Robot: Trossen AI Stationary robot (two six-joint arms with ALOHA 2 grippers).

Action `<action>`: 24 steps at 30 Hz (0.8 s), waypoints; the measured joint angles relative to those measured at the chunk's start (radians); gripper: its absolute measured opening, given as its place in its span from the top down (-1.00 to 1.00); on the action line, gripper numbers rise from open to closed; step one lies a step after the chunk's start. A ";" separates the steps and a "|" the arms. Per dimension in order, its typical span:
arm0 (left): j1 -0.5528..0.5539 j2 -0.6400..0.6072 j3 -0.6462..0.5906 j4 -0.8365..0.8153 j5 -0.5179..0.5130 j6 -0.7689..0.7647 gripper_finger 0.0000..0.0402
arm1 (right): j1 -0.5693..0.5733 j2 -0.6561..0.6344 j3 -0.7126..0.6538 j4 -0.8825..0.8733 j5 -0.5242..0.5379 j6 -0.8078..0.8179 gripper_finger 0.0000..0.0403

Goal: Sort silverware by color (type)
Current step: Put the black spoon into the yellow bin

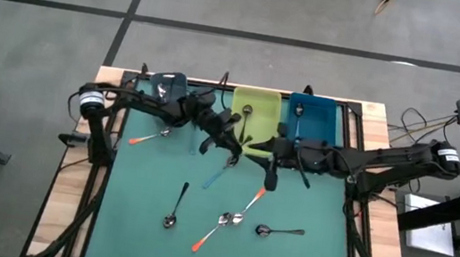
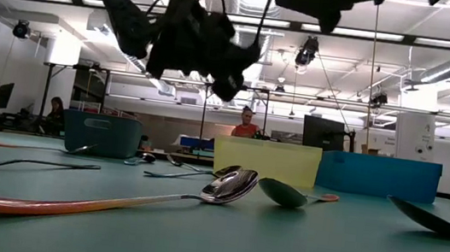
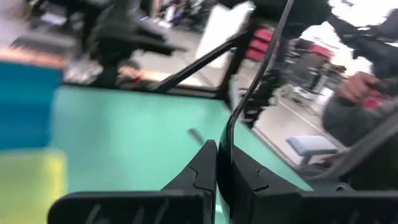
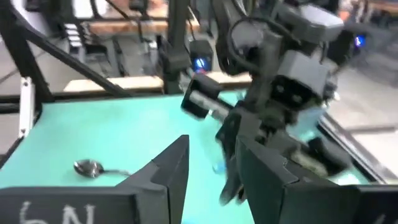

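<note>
My left gripper (image 1: pixel 231 149) (image 3: pixel 217 146) hangs over the middle of the green mat, just in front of the yellow-green bin (image 1: pixel 270 98), shut on a spoon's thin dark handle. My right gripper (image 1: pixel 270 149) (image 4: pixel 211 146) faces it from the right, open, with nothing between its fingers. On the mat lie a blue-handled spoon (image 1: pixel 216 177), orange-handled spoons (image 1: pixel 149 139) (image 1: pixel 208 234) (image 1: pixel 251 200) and dark-handled spoons (image 1: pixel 176 206) (image 1: pixel 280 232). One spoon (image 1: pixel 247 117) lies in the yellow-green bin, and another (image 1: pixel 298 111) in the blue bin (image 1: pixel 326 115). My left gripper pinches the spoon's thin dark handle (image 3: pixel 227 134) between its two fingers. The fingers point about level toward the table's right. The handle rises out of the fingertips and bends away; its bowl is out of the picture. The spoon is clear of the mat.
A dark teal tub (image 2: pixel 102 133) stands at the far left in the low view. The table's black frame bars (image 1: pixel 352 128) run along its edges. People sit in the room behind (image 2: pixel 246 127).
</note>
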 joint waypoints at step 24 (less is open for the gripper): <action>0.056 -0.013 -0.001 -0.278 -0.105 -0.271 1.00 | 0.027 0.214 0.433 -0.684 0.090 -0.257 0.52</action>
